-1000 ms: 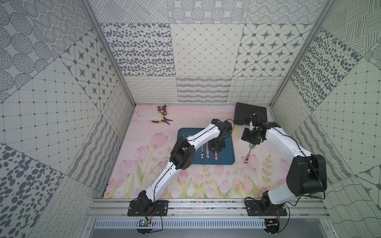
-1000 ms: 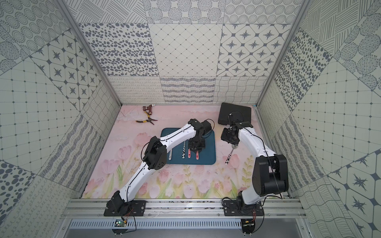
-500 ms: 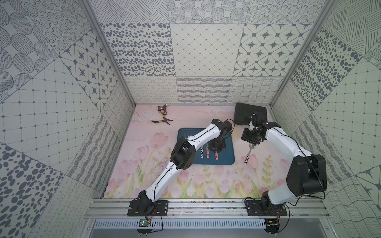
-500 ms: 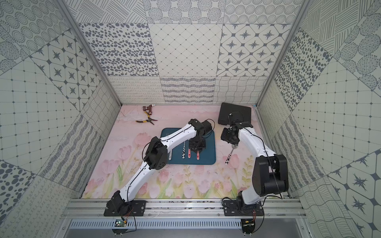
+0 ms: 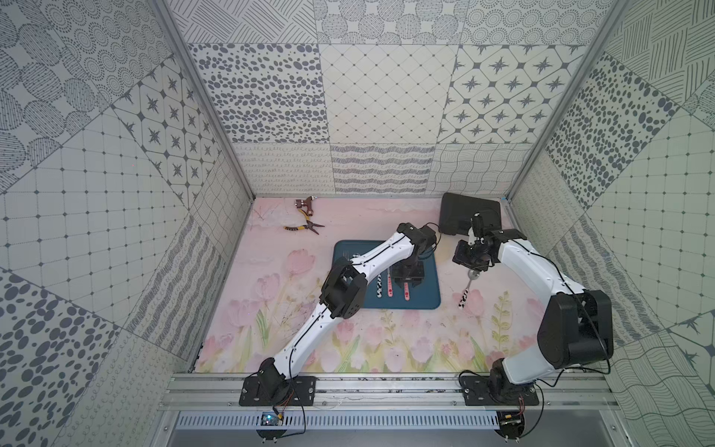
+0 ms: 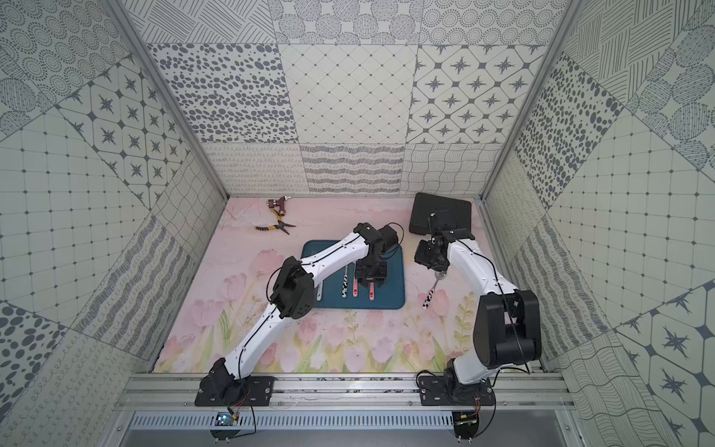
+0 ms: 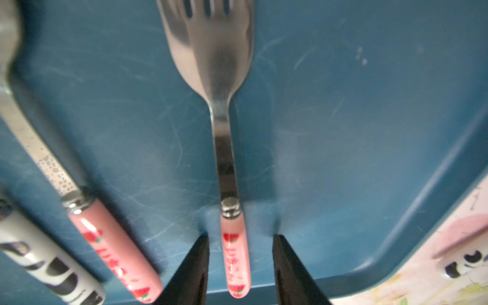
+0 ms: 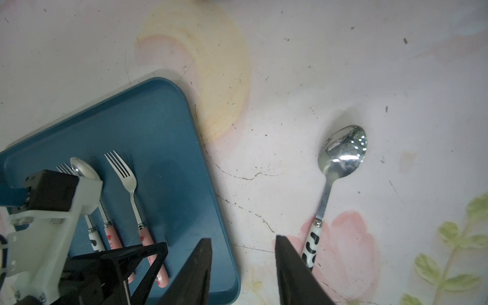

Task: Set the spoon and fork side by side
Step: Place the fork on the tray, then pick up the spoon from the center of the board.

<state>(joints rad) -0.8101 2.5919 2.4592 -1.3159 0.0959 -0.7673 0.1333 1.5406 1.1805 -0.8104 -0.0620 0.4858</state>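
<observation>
Left gripper (image 7: 239,235) hangs low over the dark blue plastic tray (image 7: 369,126), its black fingers (image 7: 194,264) parted around a steel fork with a red-printed pink handle (image 7: 226,148). One finger stands either side of that handle with a clear gap on both sides, so nothing is gripped. The fork lies flat on the tray, handle end at the tray's front edge. Just beside it, toward the tray's left edge, lies a steel spoon with a matching pink handle (image 7: 111,245), roughly parallel. Next along is a steel fork with a black-and-white cow-pattern handle (image 8: 95,241). Right gripper (image 8: 243,239) hovers over the pink floral tabletop (image 8: 343,66) just off the tray's right edge, jaws apart and empty. A steel spoon with a cow-pattern handle (image 8: 340,158) lies on the tabletop, apart from the tray's right edge
</observation>
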